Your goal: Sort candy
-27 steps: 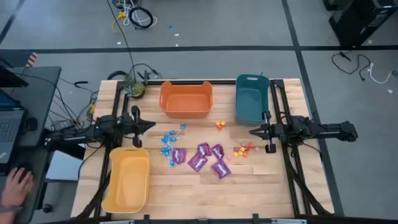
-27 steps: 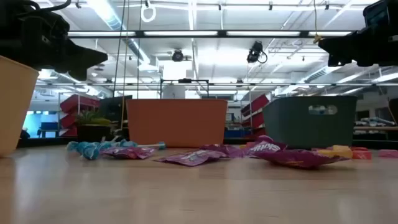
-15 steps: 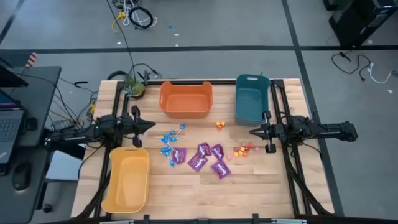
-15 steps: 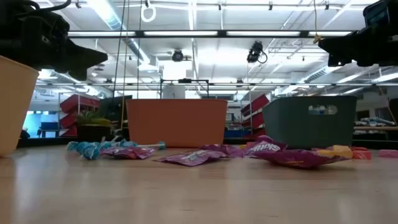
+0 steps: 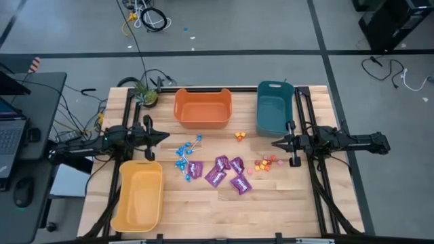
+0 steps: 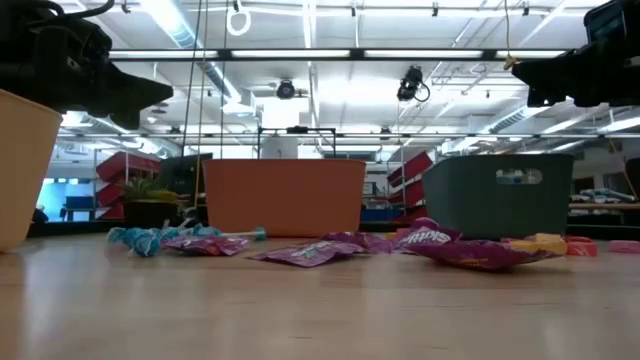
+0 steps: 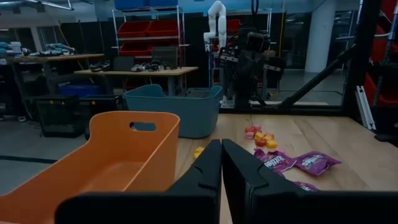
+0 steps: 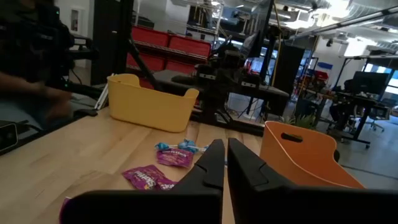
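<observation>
The candy lies on the wooden table between the arms: several purple packets [image 5: 225, 173], blue lollipops [image 5: 184, 153] left of them, and small orange and pink pieces [image 5: 266, 163], with a couple more [image 5: 240, 136] farther back. My left gripper [image 5: 165, 136] hovers shut at the table's left, pointing level toward the candy. My right gripper [image 5: 274, 143] hovers shut at the right, pointing level at the left one. Neither touches anything. Purple packets [image 7: 298, 163] show past the left fingers, and a packet [image 8: 149, 178] and lollipops [image 8: 177, 147] past the right fingers.
An orange bin [image 5: 203, 108] and a teal bin [image 5: 274, 107] stand at the table's far side. A yellow bin [image 5: 138, 196] stands near left. A small plant [image 5: 146, 93] sits at the far left corner. Bare wood lies near the front edge.
Both arms have kept still. At the picture's left edge, beyond the table, a person's hand has drawn out of view.
</observation>
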